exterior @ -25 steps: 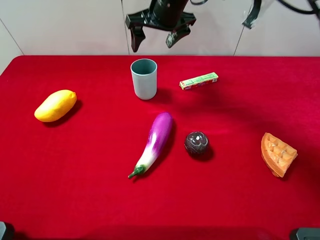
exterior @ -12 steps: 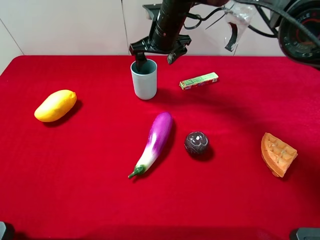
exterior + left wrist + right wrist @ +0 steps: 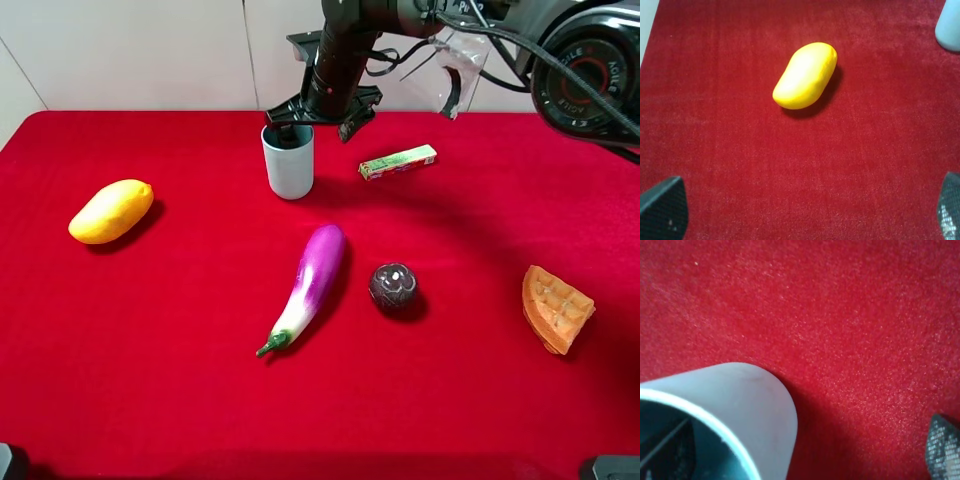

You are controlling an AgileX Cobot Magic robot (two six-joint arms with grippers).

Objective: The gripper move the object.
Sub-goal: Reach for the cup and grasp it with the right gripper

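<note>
Down over the cup, the right gripper, spread open and clamping nothing. One dark finger dipped into the cup's mouth, the other hanging in the air outside, well clear of the wall: astride the rim, not pinching it. Pale blue-green and plain, standing upright on the red cloth straight under that gripper, close to the white wall behind. From the right wrist, the same: curved cup side up close, something dark down in the hollow, one meshed fingertip apart from it above bare cloth. Cannot tell from there whether the inner finger touches the inside of the cup.

Around that gripper: a green box lying flat just beside the outer finger, on its right; a purple eggplant and a dark round knobbly thing well apart from it, toward the near side of the cloth; an orange waffle wedge far off to its right; a yellow mango well off to its left.

Likewise open and holding nothing, the left gripper: two meshed fingertips set wide apart above the cloth. Mango ahead of it, lined up between the two fingers yet untouched, lying on its side. Further on and off to one side, only a pale edge of the cup
</note>
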